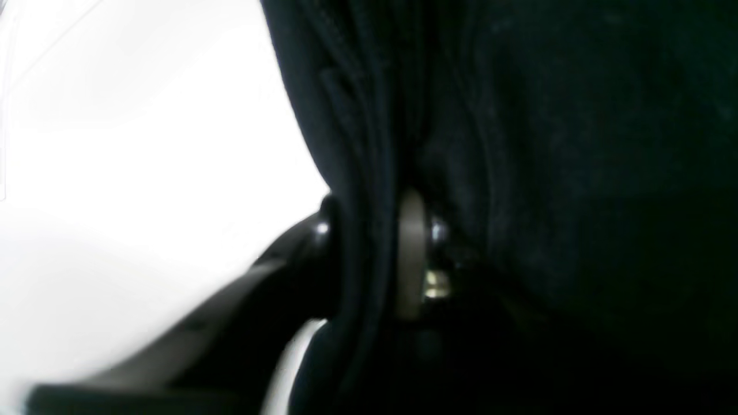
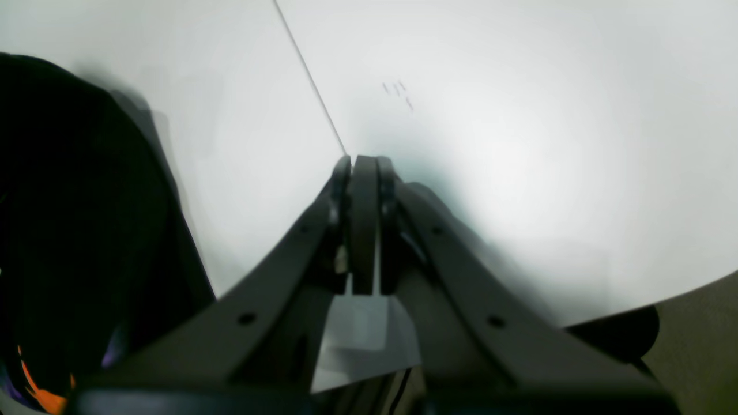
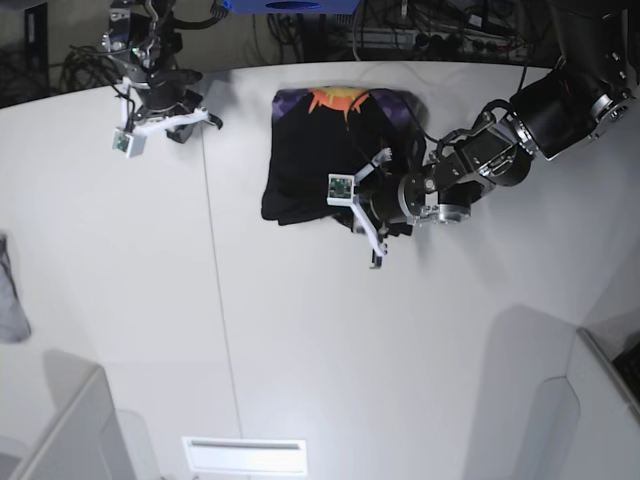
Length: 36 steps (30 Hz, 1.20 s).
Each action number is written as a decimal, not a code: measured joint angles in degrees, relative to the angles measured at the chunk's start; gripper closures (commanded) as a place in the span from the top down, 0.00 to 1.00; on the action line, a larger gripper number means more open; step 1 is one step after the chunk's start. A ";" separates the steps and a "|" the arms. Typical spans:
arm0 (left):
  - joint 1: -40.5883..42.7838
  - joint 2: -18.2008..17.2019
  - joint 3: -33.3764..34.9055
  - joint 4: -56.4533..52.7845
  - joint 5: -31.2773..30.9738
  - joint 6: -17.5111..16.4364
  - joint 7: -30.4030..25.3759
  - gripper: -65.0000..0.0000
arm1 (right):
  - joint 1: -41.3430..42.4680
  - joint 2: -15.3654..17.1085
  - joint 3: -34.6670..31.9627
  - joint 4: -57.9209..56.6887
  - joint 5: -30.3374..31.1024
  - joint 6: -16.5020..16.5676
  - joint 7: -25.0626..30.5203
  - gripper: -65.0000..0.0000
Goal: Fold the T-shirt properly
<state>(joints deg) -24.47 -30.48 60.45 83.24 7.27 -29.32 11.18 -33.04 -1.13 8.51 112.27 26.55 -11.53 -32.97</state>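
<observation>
Folds of the black cloth T-shirt (image 1: 519, 144) were pinched between the left gripper's (image 1: 369, 253) jaws; the right gripper (image 2: 363, 173) was closed, empty.

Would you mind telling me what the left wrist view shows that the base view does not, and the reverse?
Only the left wrist view shows folds of black cloth passing between the left gripper's jaws. Only the base view shows the whole folded T-shirt with its orange print, the right gripper away from it, and a grey cloth at the table's edge. Both show the black T-shirt, the left gripper and the white table.
</observation>
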 measured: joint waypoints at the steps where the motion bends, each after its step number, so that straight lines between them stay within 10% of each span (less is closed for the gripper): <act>1: -0.17 0.02 -0.13 0.00 0.00 0.66 -0.04 0.57 | 0.13 0.00 0.00 0.00 0.00 0.00 0.02 0.00; 7: -2.64 1.20 -0.92 0.15 0.26 0.04 1.49 1.00 | 0.50 0.02 0.00 -0.02 0.02 0.00 0.02 0.00; 15: -2.36 2.78 -10.36 5.62 0.83 -1.97 2.91 1.00 | 0.74 0.04 0.00 -0.04 0.00 0.00 0.02 0.00; 22: 2.05 2.80 -24.85 17.33 -14.08 -2.05 15.67 0.99 | -1.51 0.33 0.00 0.15 -0.02 0.04 5.64 0.00; 25: 9.97 1.53 -37.75 23.87 -18.10 -1.05 16.72 0.71 | -4.35 2.03 -0.46 0.66 -0.09 0.26 8.79 0.00; 29: 23.76 0.15 -51.56 27.19 -17.38 -1.40 14.36 0.00 | -9.14 6.29 -6.29 1.62 -11.78 -0.20 16.48 0.00; 36: 41.83 -0.66 -68.59 27.30 -17.66 -0.61 2.78 0.00 | -17.14 5.99 -12.00 1.77 -30.91 0.24 24.83 0.00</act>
<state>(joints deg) 17.37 -31.14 -8.14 110.54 -10.39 -29.93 13.96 -50.17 4.86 -3.49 114.04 -4.36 -11.29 -8.14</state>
